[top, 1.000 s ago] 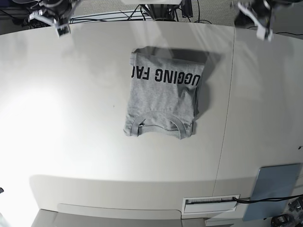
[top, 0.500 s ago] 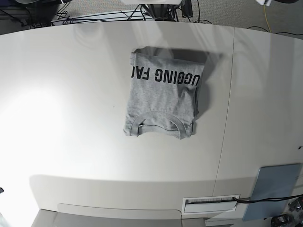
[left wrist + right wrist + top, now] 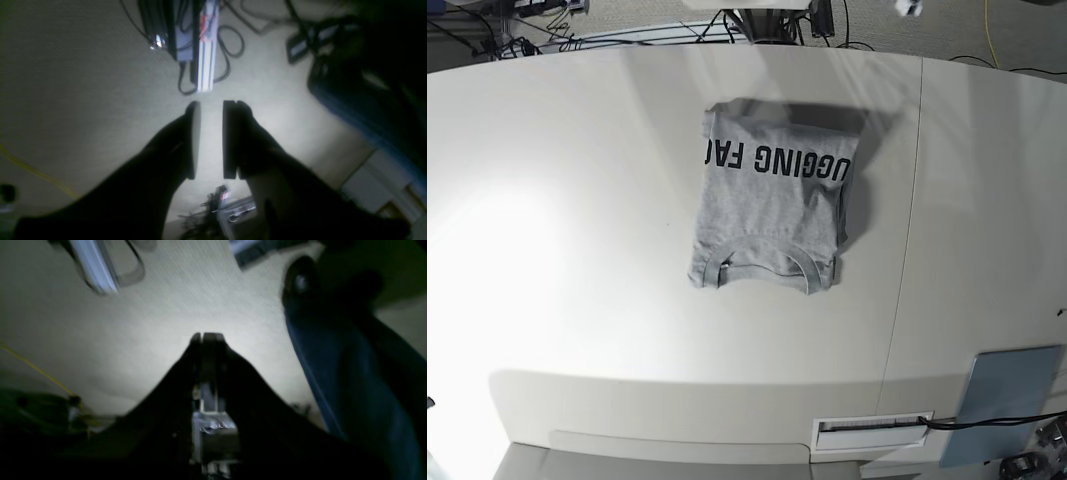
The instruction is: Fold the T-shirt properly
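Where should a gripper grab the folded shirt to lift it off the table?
Probably the shirt's collar edge, approached from the near side of the table. The layers stack there in a curved edge, so one low pinch could catch them all. The middle lies flat, offering nothing to pinch.

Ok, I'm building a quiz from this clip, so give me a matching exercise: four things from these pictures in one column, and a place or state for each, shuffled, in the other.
Things:
1. T-shirt
2. left gripper
3. right gripper
4. grey-blue panel

States or places:
A. jaws pressed together, over the floor
B. at the table's near right corner in the base view
C. folded into a compact rectangle, mid-table
D. pads apart with a gap, holding nothing

Pairs: 1-C, 2-D, 3-A, 4-B
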`<move>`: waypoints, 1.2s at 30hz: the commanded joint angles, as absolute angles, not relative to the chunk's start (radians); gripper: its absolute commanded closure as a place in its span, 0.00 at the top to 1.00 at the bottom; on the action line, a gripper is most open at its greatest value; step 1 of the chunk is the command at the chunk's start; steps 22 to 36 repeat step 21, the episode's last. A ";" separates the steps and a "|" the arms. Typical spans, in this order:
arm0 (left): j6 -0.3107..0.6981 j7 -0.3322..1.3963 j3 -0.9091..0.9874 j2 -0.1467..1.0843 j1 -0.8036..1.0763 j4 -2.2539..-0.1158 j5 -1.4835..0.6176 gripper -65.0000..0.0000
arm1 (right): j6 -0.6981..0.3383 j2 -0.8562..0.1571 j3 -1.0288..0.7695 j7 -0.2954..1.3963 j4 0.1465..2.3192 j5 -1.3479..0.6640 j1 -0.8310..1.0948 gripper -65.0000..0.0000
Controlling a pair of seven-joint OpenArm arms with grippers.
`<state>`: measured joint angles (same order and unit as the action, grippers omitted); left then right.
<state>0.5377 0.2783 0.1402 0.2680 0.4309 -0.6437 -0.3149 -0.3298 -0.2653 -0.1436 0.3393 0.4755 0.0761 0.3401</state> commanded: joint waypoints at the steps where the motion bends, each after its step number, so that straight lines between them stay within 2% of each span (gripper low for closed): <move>1: 0.533 0.279 0.141 0.255 0.415 -0.624 -0.301 0.20 | -0.330 -0.273 -0.145 0.336 0.442 0.082 0.327 0.00; 6: 0.421 0.263 0.141 0.167 0.326 -0.569 -0.192 0.20 | -0.332 -0.261 -0.145 0.329 0.412 0.079 0.249 0.00; 9: 0.327 0.187 0.141 0.124 0.310 -0.569 -0.159 0.20 | -0.332 -0.260 -0.145 0.301 0.412 0.079 0.214 0.00; 11: 0.300 0.137 0.141 0.110 0.310 -0.569 -0.155 0.20 | -0.332 -0.259 -0.145 0.286 0.412 0.079 0.200 0.00; 36: 0.284 0.122 0.141 0.105 0.310 -0.562 -0.155 0.20 | -0.332 -0.258 -0.145 0.277 0.412 0.079 0.200 0.00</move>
